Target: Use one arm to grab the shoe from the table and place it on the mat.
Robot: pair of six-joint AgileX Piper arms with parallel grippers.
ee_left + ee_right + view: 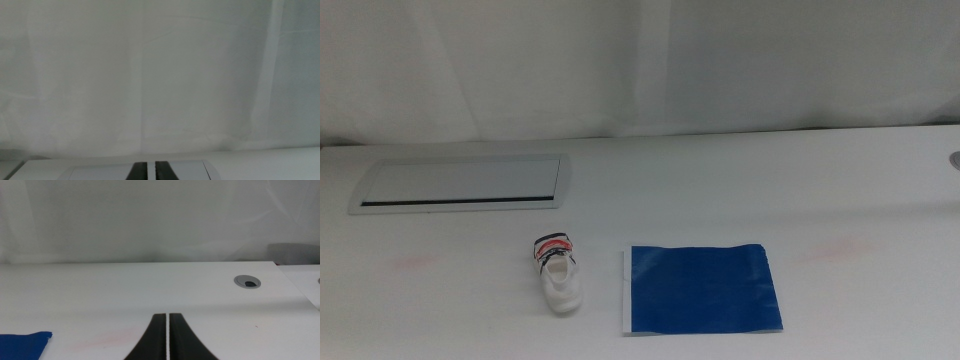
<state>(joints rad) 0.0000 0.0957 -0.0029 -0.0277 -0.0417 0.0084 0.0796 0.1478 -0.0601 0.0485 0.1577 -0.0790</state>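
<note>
shoe (558, 273) on table (720, 190), just left of mat (700, 290) | panel (460, 183) behind shoe, further left

1. No readable text, labels, brands or numbers in any view.
2. shoe (559, 275): black and red straps only; any marking on them is too small to read.
3. mat (703, 288): plain blue with a white strip along one edge, no print.
4. bench (740, 190): plain white, faint pinkish smudges, no lettering.
5. silver-framed panel (460, 183): no markings legible.
</note>
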